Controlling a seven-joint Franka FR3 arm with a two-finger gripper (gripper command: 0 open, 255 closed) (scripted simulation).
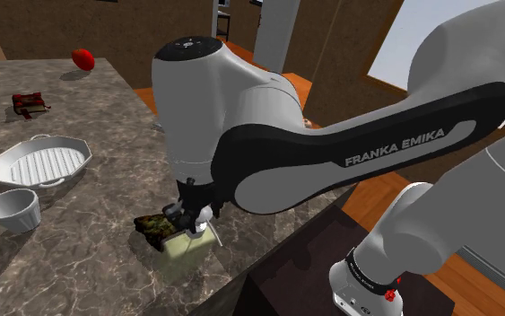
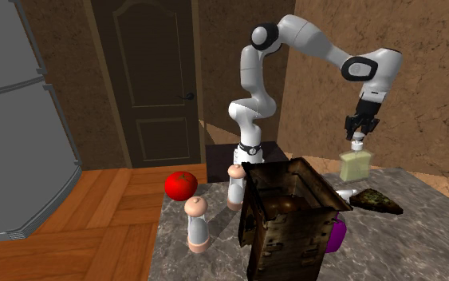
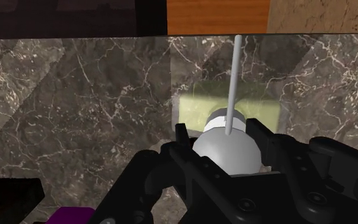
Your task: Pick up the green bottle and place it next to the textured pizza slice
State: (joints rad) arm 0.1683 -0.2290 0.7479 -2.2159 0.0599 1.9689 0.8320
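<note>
A pale green square bottle (image 1: 186, 244) with a white cap (image 3: 225, 149) stands upright near the marble table's front edge. My black gripper (image 1: 190, 214) comes down from above, and its fingers (image 3: 182, 135) clasp the cap from both sides. The dark, mottled pizza slice (image 1: 156, 226) lies flat right beside the bottle, on the shoulder view's left, touching or nearly touching it. In the second exterior view the gripper (image 2: 358, 137) sits on top of the bottle (image 2: 356, 165), with the pizza slice (image 2: 376, 199) in front of it. Whether the bottle's base rests on the table I cannot tell.
A white ridged dish (image 1: 39, 162), a white bowl (image 1: 13, 208), a dark red item (image 1: 28, 103) and a red fruit (image 1: 83, 59) lie farther off on the table (image 1: 107, 126). A dark rusty box (image 2: 290, 215), two shakers (image 2: 196, 225) and a purple object (image 2: 336, 235) stand at the table's other end.
</note>
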